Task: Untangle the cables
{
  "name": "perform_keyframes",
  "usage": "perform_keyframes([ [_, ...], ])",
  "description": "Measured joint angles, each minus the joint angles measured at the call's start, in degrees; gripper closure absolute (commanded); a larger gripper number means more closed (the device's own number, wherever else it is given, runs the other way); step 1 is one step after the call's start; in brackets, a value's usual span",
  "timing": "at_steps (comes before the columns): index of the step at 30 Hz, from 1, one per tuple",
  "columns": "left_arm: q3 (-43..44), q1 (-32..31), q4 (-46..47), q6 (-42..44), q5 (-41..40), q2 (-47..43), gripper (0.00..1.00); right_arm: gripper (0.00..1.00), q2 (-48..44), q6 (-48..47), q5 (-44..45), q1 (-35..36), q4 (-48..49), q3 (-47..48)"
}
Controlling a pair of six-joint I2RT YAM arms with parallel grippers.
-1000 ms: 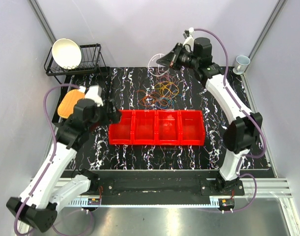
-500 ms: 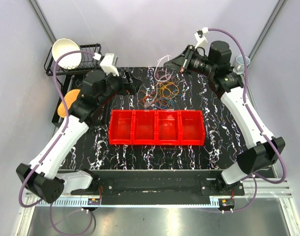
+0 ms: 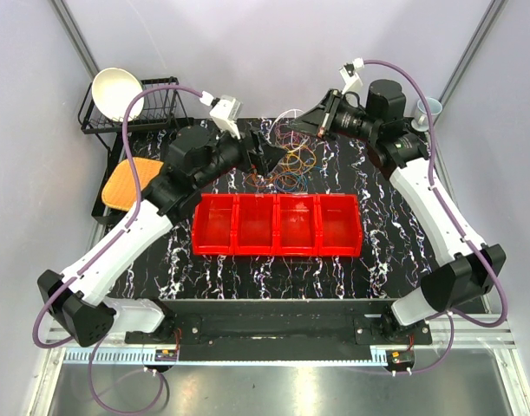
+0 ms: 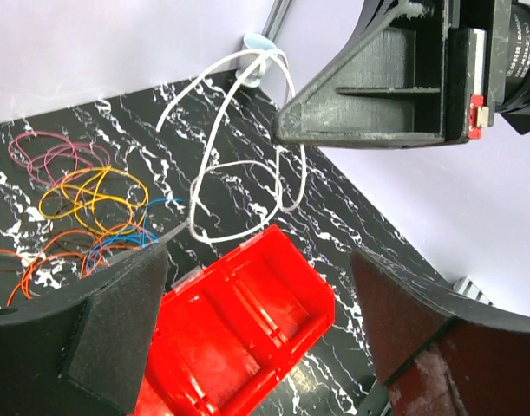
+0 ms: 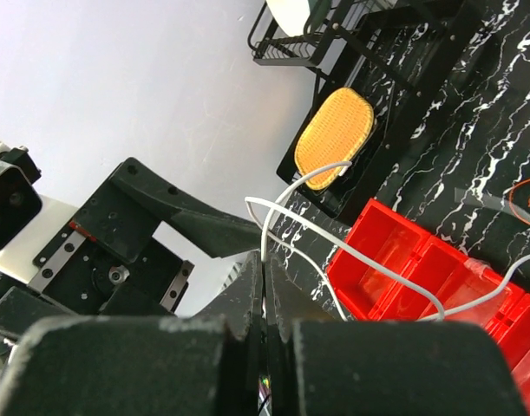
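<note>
Above the far part of the black marbled mat [image 3: 377, 251], the right gripper [image 3: 315, 123] is clenched on a white cable [image 4: 247, 173]. From its own wrist camera the two fingers are pressed together, and the cable comes out just at their tips and then bends away in a loose curve. The white cable hangs under this gripper in a few open loops, held up over the mat. Whether its lowest end touches the other cables, I cannot tell.

The rest of the cables [image 3: 289, 159], orange, yellow, blue, red and some brownish-pink, lie in a tangled heap on the mat. The heap is between the two grippers and just behind the row of red bins [image 3: 278, 227], which has four compartments side by side.

The left gripper [image 3: 266, 156] is released: its fingers [image 4: 117, 334] stand wide apart with nothing between them. It is at the left edge of the heap and points towards the right gripper. The hanging white loops are in front of it, near but not touching.

At the far left corner a black wire dish rack [image 3: 156, 104] carries a white bowl [image 3: 117, 91]. An orange oval pad [image 3: 128, 182] lies near the rack, to the left of the mat. A pale cup [image 3: 428, 109] stands at the far right, behind the right arm.
</note>
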Motion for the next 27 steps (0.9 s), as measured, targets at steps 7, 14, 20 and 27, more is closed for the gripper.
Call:
perform_keyframes([
  [7,0.0,-0.7,0.46,1.95,-3.28,0.0,0.13,1.0,-1.2,0.39,-0.72,0.07,0.04,-0.04],
  [14,0.02,-0.76,2.21,2.67,-5.07,1.14,0.71,1.0,-2.62,1.66,-1.53,0.09,0.66,-1.51],
  [20,0.02,-0.92,4.72,1.42,-4.48,3.5,1.0,1.0,-2.99,2.51,-2.23,0.35,1.62,-2.64],
  [27,2.34,-1.07,-2.36,3.85,-13.09,-0.87,1.0,1.0,-7.65,0.79,7.78,0.52,-3.87,-6.95],
])
